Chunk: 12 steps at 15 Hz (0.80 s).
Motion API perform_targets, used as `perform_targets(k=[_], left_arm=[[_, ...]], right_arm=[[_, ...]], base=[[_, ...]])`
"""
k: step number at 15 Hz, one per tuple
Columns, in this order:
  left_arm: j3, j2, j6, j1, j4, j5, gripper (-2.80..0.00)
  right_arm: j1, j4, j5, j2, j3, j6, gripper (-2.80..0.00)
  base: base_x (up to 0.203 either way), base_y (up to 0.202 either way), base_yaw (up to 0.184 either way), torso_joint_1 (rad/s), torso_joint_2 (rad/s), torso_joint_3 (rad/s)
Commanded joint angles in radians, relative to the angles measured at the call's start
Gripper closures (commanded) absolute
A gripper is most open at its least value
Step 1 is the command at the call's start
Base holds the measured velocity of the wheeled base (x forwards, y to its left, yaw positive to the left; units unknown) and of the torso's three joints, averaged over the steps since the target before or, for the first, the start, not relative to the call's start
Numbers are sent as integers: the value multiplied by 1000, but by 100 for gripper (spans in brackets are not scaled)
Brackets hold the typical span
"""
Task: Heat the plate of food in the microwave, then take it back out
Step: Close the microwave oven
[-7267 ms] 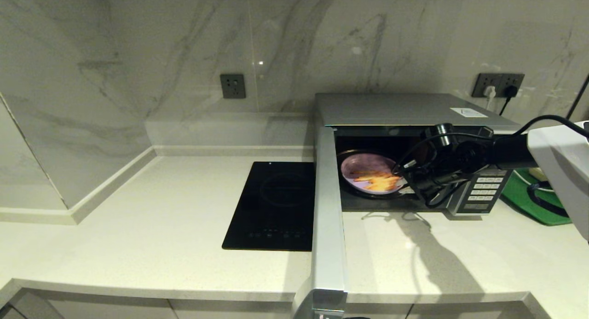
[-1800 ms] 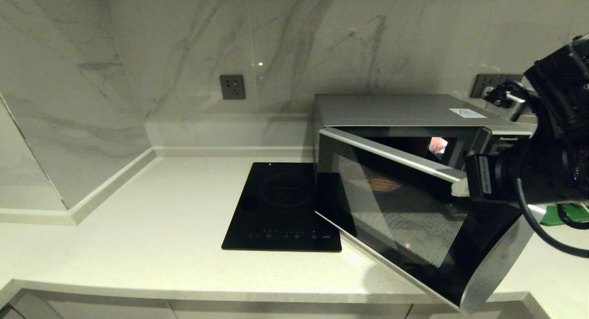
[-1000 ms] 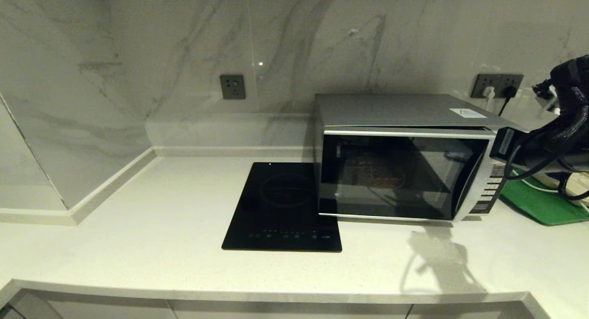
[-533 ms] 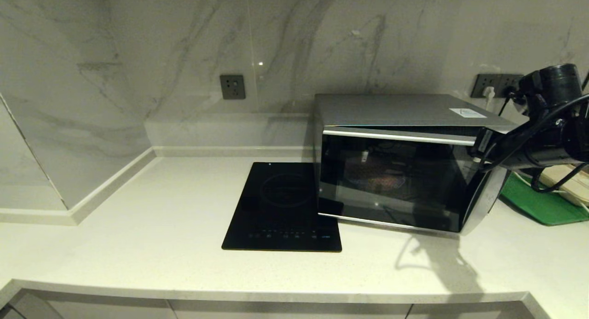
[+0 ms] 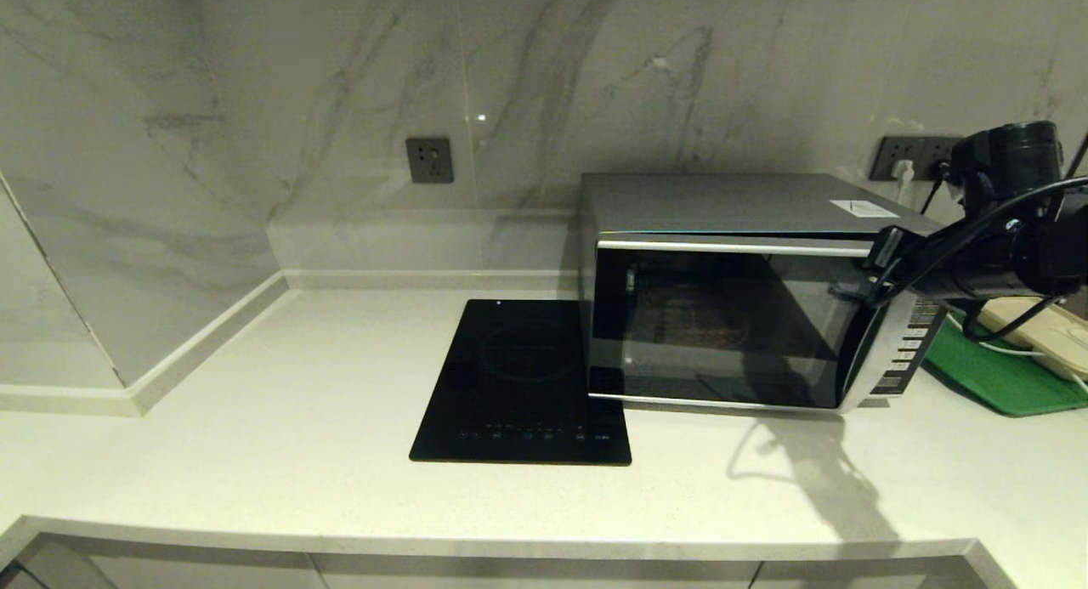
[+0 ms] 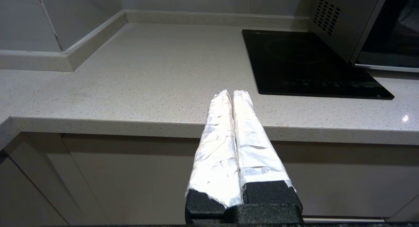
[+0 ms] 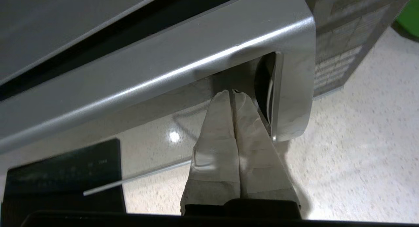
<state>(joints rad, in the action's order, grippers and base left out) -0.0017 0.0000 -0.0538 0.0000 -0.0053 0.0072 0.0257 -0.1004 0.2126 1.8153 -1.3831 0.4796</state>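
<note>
Microwave: the microwave [image 5: 748, 291] sits right of centre in the head view, standing on the worktop [image 5: 297, 419], and its dark glass door looks all but closed, with a thin dark gap showing along the top edge in the right wrist view.
Right hand: the right hand [image 7: 233, 93] has its two wrapped fingers pressed together, nothing between them, tips up against the door's silver trim at the upper right corner, next to the keypad panel [image 5: 909, 351].
Right arm: the right arm [image 5: 986, 249] comes in from the right edge of the head view, level with the top of the door.
Plate of food: the plate of food cannot be made out; only a dim shape shows behind the door glass, centre of the oven.
Left hand: the left hand [image 6: 232, 94] is parked low in front of the worktop edge, fingers together and empty.
Hob: a flat black hob [image 5: 523, 381] lies just left of the oven.
Green tray: a green tray [image 5: 994, 376] peeks in at the far right, behind the arm.
</note>
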Motion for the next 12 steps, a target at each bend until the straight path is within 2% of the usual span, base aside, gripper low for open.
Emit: perform_targets(k=[1, 8, 12], left_arm=[[0, 0, -1, 0, -1, 0, 0], [0, 0, -1, 0, -1, 0, 0], [0, 0, -1, 0, -1, 0, 0]], right_arm=[[0, 22, 1, 33, 0, 7, 0], [1, 109, 0, 48, -15, 14, 0], [4, 116, -2, 64, -38, 13, 0]], base=[[0, 0, 0, 0, 0, 0], [0, 0, 0, 0, 0, 0], [0, 0, 0, 0, 0, 0]])
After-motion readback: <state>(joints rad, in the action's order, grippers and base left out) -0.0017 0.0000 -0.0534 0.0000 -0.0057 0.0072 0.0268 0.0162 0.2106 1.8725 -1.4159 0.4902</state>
